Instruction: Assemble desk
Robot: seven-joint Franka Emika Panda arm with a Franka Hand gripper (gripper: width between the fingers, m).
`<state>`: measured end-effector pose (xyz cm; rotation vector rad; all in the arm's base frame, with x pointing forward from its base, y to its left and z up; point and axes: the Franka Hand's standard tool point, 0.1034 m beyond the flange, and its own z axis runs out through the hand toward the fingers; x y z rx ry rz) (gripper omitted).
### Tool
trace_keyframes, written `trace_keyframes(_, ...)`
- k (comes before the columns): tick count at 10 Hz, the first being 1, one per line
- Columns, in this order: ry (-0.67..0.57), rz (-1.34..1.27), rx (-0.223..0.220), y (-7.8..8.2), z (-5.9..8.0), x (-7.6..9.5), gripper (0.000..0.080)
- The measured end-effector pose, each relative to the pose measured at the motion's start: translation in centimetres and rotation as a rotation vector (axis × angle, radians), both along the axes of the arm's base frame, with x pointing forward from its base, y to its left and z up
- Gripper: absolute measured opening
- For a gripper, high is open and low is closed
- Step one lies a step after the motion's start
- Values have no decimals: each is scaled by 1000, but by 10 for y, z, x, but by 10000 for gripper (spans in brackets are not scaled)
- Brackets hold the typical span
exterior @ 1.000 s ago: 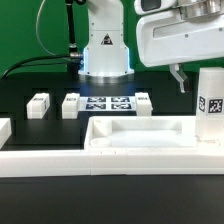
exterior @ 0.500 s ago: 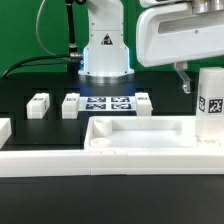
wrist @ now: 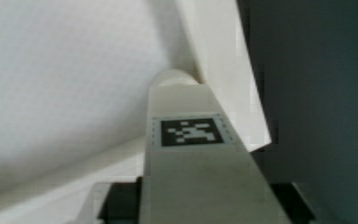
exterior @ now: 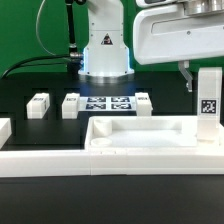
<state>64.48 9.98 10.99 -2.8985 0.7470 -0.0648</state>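
Beside desk top, gripper fingers look part-closed, pinching upright leg; we risk leg tilting/slipping if grip's off-centre.

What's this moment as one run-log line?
tool: clamps upright leg | leg: at corner of desk top | other legs: loose

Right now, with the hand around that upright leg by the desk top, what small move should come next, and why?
Probably keep turning the leg to screw it in, then open the hand. The wrist view shows fingers flanking its sides, both pressing on it. It stands upright beside the desk top at its end on the exterior view's right.
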Motion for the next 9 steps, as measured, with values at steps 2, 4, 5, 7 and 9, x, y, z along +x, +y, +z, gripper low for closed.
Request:
trace_keyframes(2, 50, -337, 68, -5, 0, 1, 294)
trace_keyframes(4, 144, -716, 150, 1, -1, -2, 294)
trace_keyframes(5, 177, -859, 184, 4, -2, -1, 294)
trace_keyframes(7, 198, -955, 190, 8, -2, -2, 294)
trace_keyframes(9, 190, -916, 188, 8, -2, -2, 294)
